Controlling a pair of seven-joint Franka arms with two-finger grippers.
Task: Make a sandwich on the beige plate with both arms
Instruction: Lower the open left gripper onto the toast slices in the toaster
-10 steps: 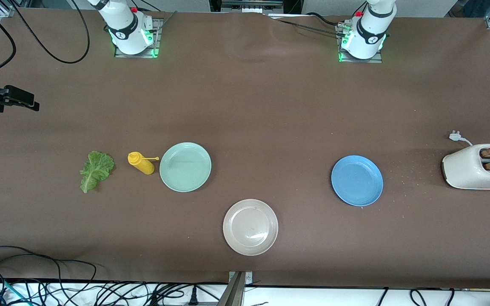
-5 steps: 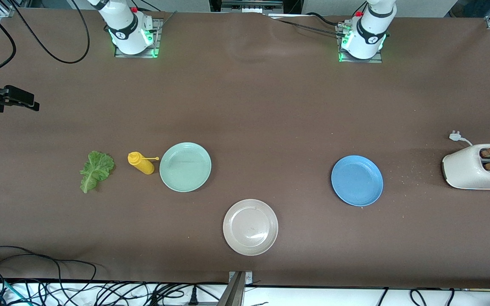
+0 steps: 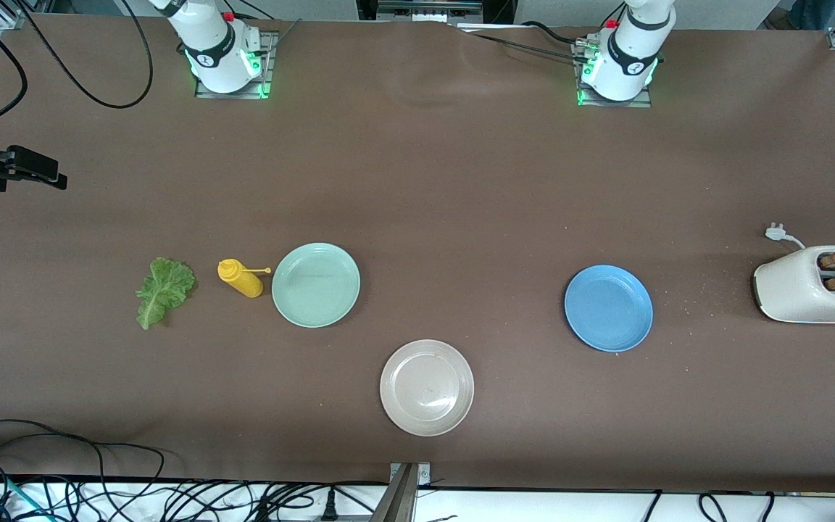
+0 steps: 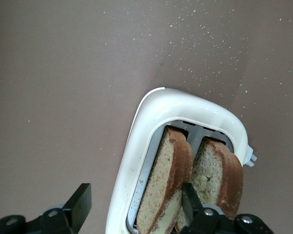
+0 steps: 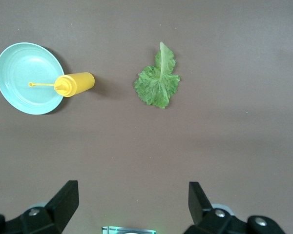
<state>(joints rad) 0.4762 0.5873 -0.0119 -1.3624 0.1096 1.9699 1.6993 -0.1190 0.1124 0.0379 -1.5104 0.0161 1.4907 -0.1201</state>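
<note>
Two brown bread slices (image 4: 172, 175) (image 4: 219, 173) stand in the slots of a white toaster (image 3: 794, 286) at the left arm's end of the table. My left gripper (image 4: 136, 207) hangs open over the toaster (image 4: 136, 141); one finger is outside its wall and the other is between the slices. The beige plate (image 3: 427, 388) lies bare, nearest the front camera. A green lettuce leaf (image 3: 164, 291) (image 5: 157, 83) lies toward the right arm's end. My right gripper (image 5: 133, 200) (image 3: 44, 170) waits open, high over that end of the table, with nothing in it.
A yellow squeeze bottle (image 3: 241, 278) lies between the lettuce and a mint-green plate (image 3: 316, 285). A blue plate (image 3: 609, 308) sits between the beige plate and the toaster. Crumbs dot the table around the toaster. Cables run along the front edge.
</note>
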